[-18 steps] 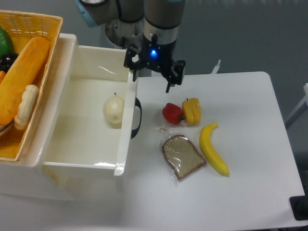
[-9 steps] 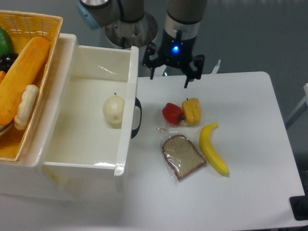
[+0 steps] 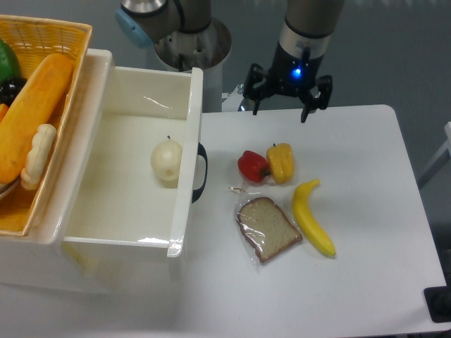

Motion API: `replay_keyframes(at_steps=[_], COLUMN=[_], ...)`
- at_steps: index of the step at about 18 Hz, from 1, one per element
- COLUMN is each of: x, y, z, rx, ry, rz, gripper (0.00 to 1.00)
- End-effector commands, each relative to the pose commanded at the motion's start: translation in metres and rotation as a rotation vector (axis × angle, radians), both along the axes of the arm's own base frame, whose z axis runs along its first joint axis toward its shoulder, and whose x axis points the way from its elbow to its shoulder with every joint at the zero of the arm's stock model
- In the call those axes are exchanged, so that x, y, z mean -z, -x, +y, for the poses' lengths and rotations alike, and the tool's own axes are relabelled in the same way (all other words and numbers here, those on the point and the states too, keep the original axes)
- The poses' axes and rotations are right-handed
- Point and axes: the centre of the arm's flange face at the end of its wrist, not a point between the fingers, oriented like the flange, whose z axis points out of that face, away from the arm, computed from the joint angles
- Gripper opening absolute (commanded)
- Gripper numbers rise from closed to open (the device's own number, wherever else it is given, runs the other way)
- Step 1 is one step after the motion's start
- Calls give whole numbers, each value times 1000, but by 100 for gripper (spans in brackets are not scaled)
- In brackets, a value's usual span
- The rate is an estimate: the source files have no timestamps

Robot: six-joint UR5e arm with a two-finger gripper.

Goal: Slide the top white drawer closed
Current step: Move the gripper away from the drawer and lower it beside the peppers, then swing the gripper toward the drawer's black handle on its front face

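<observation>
Since a second ago the hand (image 3: 280,106) has swung right, away from the drawer's front panel, and now hangs over the far edge of the table (image 3: 366,211); its two dark fingers (image 3: 306,113) point down, spread wide, holding nothing. Nearest lie a bagged bread slice (image 3: 268,228) and a smooth yellow banana (image 3: 311,217); behind them a red pepper (image 3: 252,166) touches a yellow pepper (image 3: 281,162). The top white drawer (image 3: 106,211), glossy cream plastic, stands pulled out at the left, unmoved, a pale onion (image 3: 166,160) resting inside by its black curved handle (image 3: 201,172); a yellow wicker basket (image 3: 42,84) sits beyond, at the far left.
</observation>
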Motion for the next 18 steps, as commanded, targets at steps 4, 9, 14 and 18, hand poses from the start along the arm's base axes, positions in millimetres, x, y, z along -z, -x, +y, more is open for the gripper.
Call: replay_keyframes(at_steps=[4,9,14,18], x=[22,60,86,109], y=[10,31,30,19], z=[2,18,38,63], rx=[2,-69,-132,-153], ry=[43,36,-26,-41], rz=[-25,-65,-155,-216], gripper=[100,100,100,100])
